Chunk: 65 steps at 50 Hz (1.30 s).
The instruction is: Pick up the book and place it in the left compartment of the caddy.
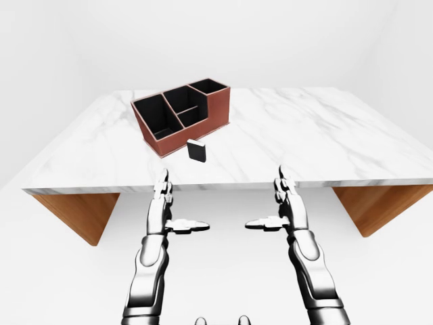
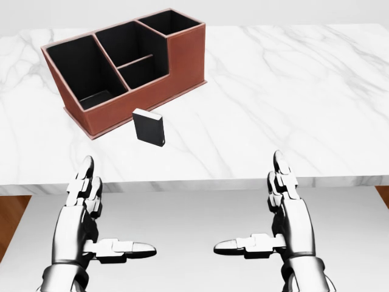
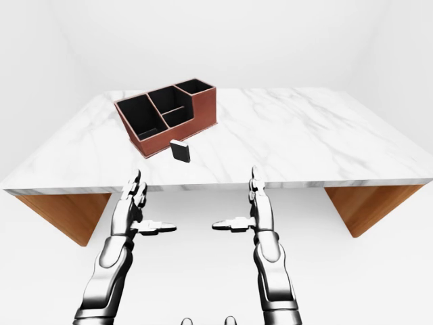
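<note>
White walls surround a marble table [image 1: 304, 135] with wooden legs. Toward its left sits my caddy [image 2: 121, 67], the book [image 2: 149, 127] standing upright just below it. Both hands hover off the table edge, fingers spread, empty; my left hand [image 2: 85, 210] looks about as near as my right hand [image 2: 285, 210].

No legible text, label or number on the book [image 2: 149, 127], caddy [image 2: 126, 64] or table [image 2: 292, 91].
</note>
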Tool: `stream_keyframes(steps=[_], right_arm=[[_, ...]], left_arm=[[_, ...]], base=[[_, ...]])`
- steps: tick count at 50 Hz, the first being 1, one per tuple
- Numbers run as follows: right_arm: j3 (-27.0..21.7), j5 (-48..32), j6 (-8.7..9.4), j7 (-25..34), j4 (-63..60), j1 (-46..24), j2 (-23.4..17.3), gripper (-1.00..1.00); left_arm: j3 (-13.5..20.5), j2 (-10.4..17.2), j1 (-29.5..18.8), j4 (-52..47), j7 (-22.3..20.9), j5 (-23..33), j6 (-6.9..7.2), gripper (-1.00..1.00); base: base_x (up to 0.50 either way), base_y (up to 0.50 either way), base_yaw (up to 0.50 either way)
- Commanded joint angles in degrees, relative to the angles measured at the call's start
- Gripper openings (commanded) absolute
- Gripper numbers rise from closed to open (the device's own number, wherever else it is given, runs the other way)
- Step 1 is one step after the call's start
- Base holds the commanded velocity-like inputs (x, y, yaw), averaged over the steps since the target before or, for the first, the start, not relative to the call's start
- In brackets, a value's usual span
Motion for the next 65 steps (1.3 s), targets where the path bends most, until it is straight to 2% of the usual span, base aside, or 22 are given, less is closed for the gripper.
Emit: stream_keyframes(steps=[1,3,4,5,8,9,13,15,16,18,20,21,28,29,34,35,45,51,65], right_arm=[[-1.2,-0.2,-0.99,1.3,-0.3,0.2,-0.8,1.0],[-1.2,-0.3,-0.99,1.3,-0.3,0.2,-0.7,1.0],[-0.4,0.2,1.33,2.2,-5.0,2.0,-0.5,1.0],[-0.3,0.1,1.86,2.3,-5.9,2.3,-0.4,1.0],[-0.3,0.1,1.92,2.4,-6.0,2.3,-0.4,1.0],[-0.2,0.0,2.83,2.6,-7.6,2.8,-0.4,1.0],[-0.2,0.0,2.9,2.6,-7.7,2.8,-0.3,1.0],[0.3,-0.4,4.34,2.7,-11.2,4.1,-0.2,1.0],[0.3,-0.5,4.38,2.7,-11.3,4.1,-0.2,1.0],[0.5,-0.9,5.0,2.7,-12.9,4.7,-0.1,1.0],[0.5,-0.9,5.04,2.7,-13.0,4.7,-0.1,1.0],[0.9,-1.9,5.49,2.5,-14.2,5.1,-0.2,1.0],[0.9,-2.1,5.49,2.6,-14.3,5.1,-0.1,1.0],[1.7,-3.3,5.49,2.0,-22.6,6.8,0.0,1.0],[1.7,-3.5,5.49,2.0,-23.2,6.9,0.1,1.0],[2.5,-4.2,5.49,1.2,-29.8,8.3,0.5,1.0],[3.5,-4.5,5.49,1.2,-36.8,10.2,0.4,1.0],[4.8,-8.7,5.49,0.2,-36.2,10.3,-0.2,1.0],[4.8,-6.8,5.49,0.8,-34.7,10.6,0.2,1.0]], left_arm=[[1.3,0.6,0.4,-1.0,-1.4,-0.7,0.42,1.0],[1.3,0.6,0.4,-1.0,-1.4,-0.7,0.42,1.0],[1.8,0.9,0.5,-2.4,-1.8,-1.4,1.34,1.0],[1.9,0.9,0.6,-2.6,-1.8,-1.4,1.43,1.0],[1.9,0.9,0.6,-2.6,-1.9,-1.4,1.44,1.0],[2.0,0.9,0.9,-3.6,-2.0,-1.6,1.9,1.0],[2.0,0.9,1.0,-3.7,-2.0,-1.5,1.94,1.0],[1.7,0.8,2.6,-7.6,-2.4,-1.6,3.64,1.0],[1.7,0.8,2.6,-7.7,-2.4,-1.6,3.68,1.0],[1.9,0.8,3.6,-10.5,-2.7,-2.0,4.81,1.0],[1.9,0.7,3.7,-10.6,-2.8,-1.9,4.81,1.0],[2.1,0.8,4.7,-13.7,-3.2,-2.5,4.81,1.0],[2.2,0.6,4.8,-13.9,-3.3,-2.4,4.81,1.0],[3.2,0.8,6.6,-20.5,-3.7,-3.9,4.81,1.0],[3.4,0.6,6.7,-20.9,-4.0,-3.8,4.81,1.0],[4.1,0.6,8.6,-26.4,-4.3,-5.1,4.81,1.0],[4.0,-0.1,10.1,-29.8,-4.9,-4.6,4.81,1.0],[4.8,-0.2,10.3,-31.2,-5.4,-5.1,4.81,1.0],[5.7,-0.4,10.5,-33.0,-5.5,-5.7,4.81,1.0]], base=[[0.0,0.0,0.0],[0.0,0.0,0.0],[0.0,0.0,0.0],[0.0,0.0,0.0],[0.0,0.0,0.0],[0.0,0.0,0.0],[0.0,0.0,0.0],[0.0,0.0,0.0],[0.0,0.0,0.0],[0.0,0.0,0.0],[0.0,0.0,0.0],[0.0,0.0,0.0],[0.0,0.0,0.0],[0.0,0.0,0.0],[0.0,0.0,0.0],[0.0,0.0,0.0],[0.0,0.0,0.0],[0.0,0.17,0.0],[0.0,0.5,0.0]])
